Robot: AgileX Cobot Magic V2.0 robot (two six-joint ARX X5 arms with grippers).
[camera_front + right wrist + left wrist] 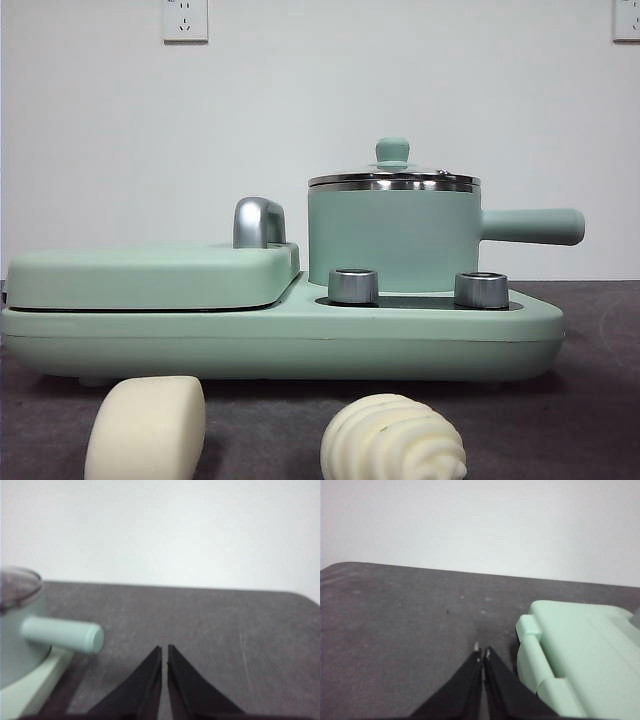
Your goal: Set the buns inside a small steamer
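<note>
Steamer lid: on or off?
On. The glass lid with its green knob sits flat on the steamer rim; both buns are outside.

Dark grey table (pixel 590 400): green cooker base (pixel 300 345), two buns (pixel 147 428).

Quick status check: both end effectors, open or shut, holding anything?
Left end effector: shut, holding nothing, over the dark table beside the griddle.
Right end effector: shut, holding nothing, near the small steamer handle.

Matt green steamer (pixel 395 240), ridged bun (pixel 392 440)
</note>
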